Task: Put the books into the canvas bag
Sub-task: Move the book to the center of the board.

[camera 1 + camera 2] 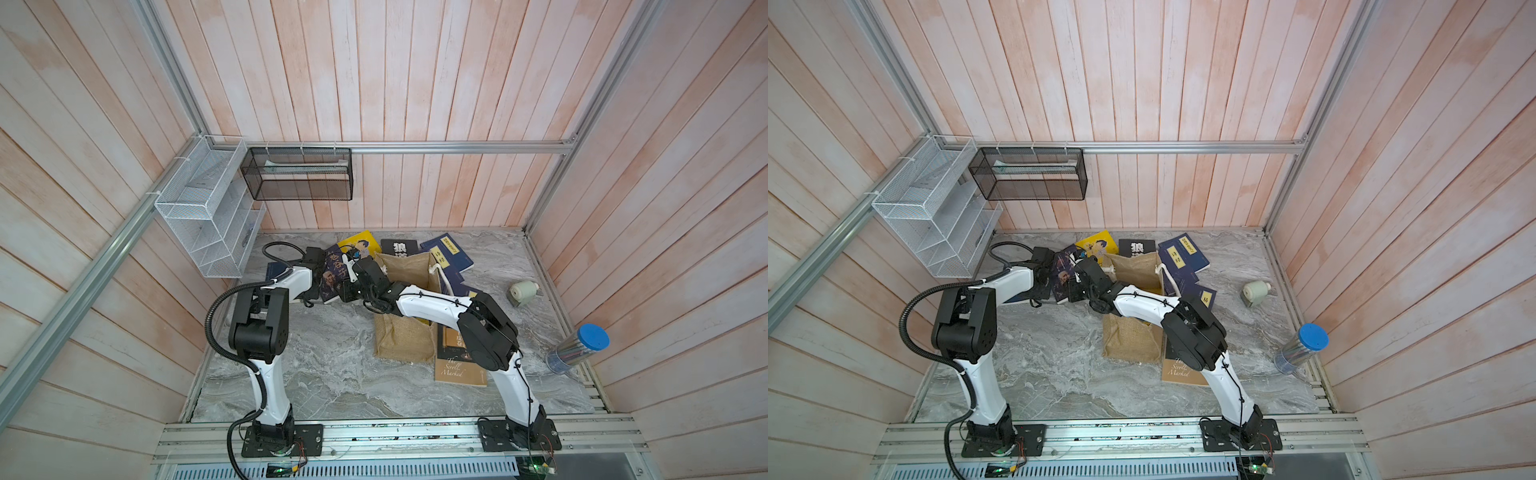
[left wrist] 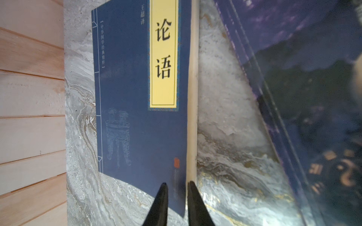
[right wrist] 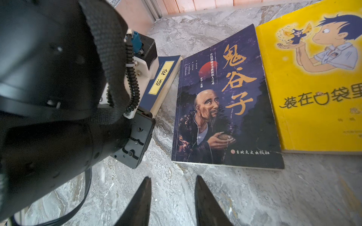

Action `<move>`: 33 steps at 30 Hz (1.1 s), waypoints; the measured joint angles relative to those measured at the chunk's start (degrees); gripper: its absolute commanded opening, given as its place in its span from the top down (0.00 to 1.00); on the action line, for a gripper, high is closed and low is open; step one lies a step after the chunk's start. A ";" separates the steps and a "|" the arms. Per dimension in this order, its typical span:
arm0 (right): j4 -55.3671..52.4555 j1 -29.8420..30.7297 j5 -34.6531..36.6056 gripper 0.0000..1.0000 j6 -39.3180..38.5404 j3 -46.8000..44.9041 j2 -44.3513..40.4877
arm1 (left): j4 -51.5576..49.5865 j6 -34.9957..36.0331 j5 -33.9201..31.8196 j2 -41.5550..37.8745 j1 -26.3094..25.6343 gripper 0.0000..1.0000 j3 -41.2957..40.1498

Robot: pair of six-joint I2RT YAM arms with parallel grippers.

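Observation:
A navy book with a yellow title label (image 2: 137,97) lies near the wooden left wall. My left gripper (image 2: 177,185) is slightly open at its near corner, one finger on the cover and one against the page edge. The same navy book (image 3: 162,78) shows in the right wrist view under the left wrist. My right gripper (image 3: 173,179) is open and empty over bare marble, just short of a dark purple book with a bald man (image 3: 225,101). Beside that lies a yellow cartoon book (image 3: 317,78). The tan canvas bag (image 1: 399,340) stands upright mid-table, with more books (image 1: 446,251) behind it and a brown one (image 1: 459,370) at its right.
A white wire rack (image 1: 208,216) and a black mesh basket (image 1: 299,174) hang on the back left walls. A small pale device (image 1: 524,291) and a clear cylinder with a blue lid (image 1: 582,349) sit at the table's right. The right forearm crosses over the bag's mouth.

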 measured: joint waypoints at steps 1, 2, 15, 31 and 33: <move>0.00 0.00 -0.07 0.62 0.00 -0.09 -0.02 | -0.02 0.00 0.00 -0.11 -0.04 0.77 -0.15; 0.00 0.00 -0.09 0.62 0.02 -0.11 -0.04 | -0.02 0.00 0.00 -0.26 -0.04 0.76 -0.39; 0.17 0.00 -0.33 0.62 0.17 -1.05 -0.17 | -0.33 0.02 -1.79 -0.55 -0.13 0.76 -1.42; 0.20 0.00 -0.48 0.62 0.22 -1.11 -0.24 | 0.24 1.03 -3.98 -0.55 -0.13 0.87 -1.90; 0.22 0.00 -0.48 0.62 0.22 -1.22 -0.28 | 0.57 1.38 -4.39 -0.55 -0.13 0.92 -2.36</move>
